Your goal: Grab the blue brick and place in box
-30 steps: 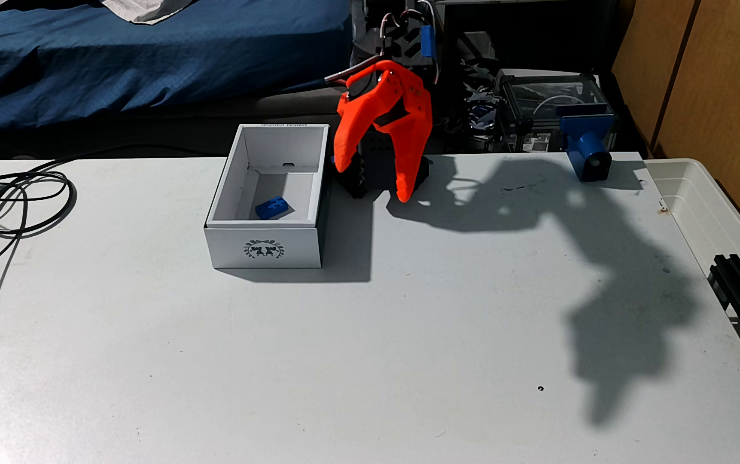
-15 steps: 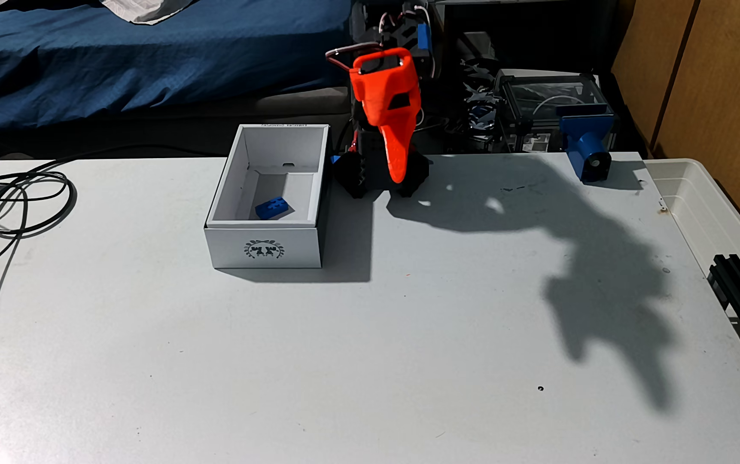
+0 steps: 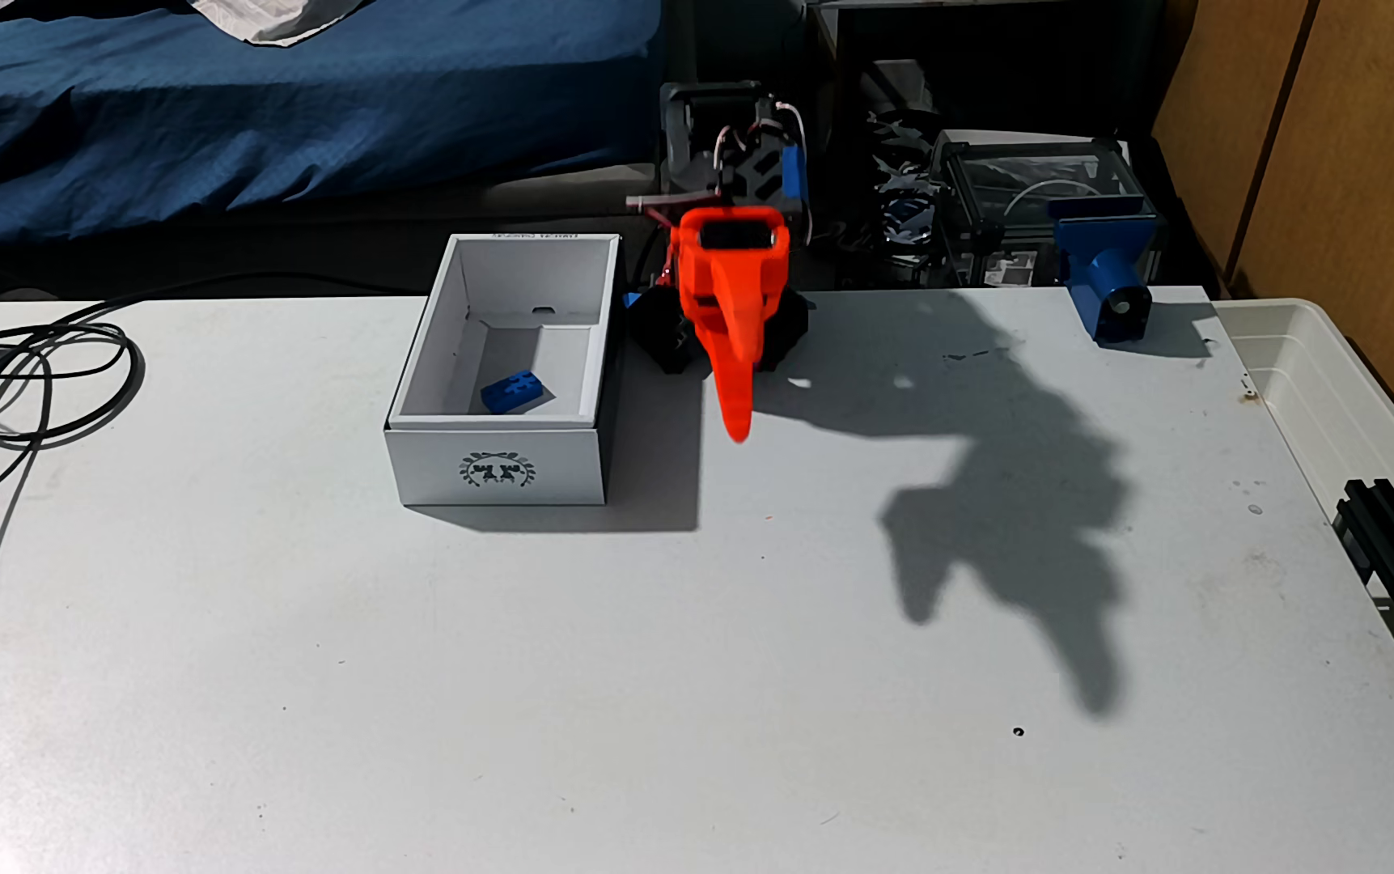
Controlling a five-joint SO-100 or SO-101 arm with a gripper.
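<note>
- Blue brick lies flat on the floor of the box, near its front wall, so the placing looks done
- Orange hand hangs just right of the box, tips down, fingers part open, carrying nothing
- That brick reads as light, rigid, smooth plastic; if it needed lifting, its two long flat sides are the place to pinch

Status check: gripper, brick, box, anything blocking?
Gripper part open, empty, right of box. Blue brick lies inside box. Nothing blocking.
</note>
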